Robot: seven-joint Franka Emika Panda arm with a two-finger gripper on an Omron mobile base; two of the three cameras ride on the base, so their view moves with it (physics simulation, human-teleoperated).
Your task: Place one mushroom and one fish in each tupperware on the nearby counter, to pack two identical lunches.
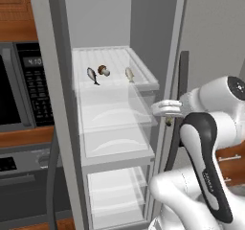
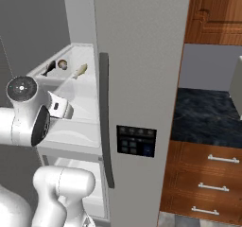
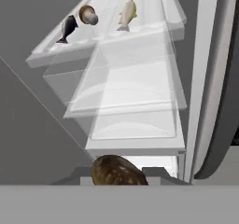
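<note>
Olive-brown mushroom [image 3: 117,171] clamped in nearly shut gripper [image 1: 168,120], just outside open fridge [image 1: 119,128]. Retract clear of door edge, keep grip firm, carry toward counter [image 2: 208,115].

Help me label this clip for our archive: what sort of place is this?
Most likely a home kitchen: an open fridge with two fish and a mushroom on its shelf, a microwave beside it, and a black marble-look counter above wooden drawers.

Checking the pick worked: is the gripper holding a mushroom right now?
Yes. The gripper is shut on the olive-brown mushroom between its fingertips.
</note>
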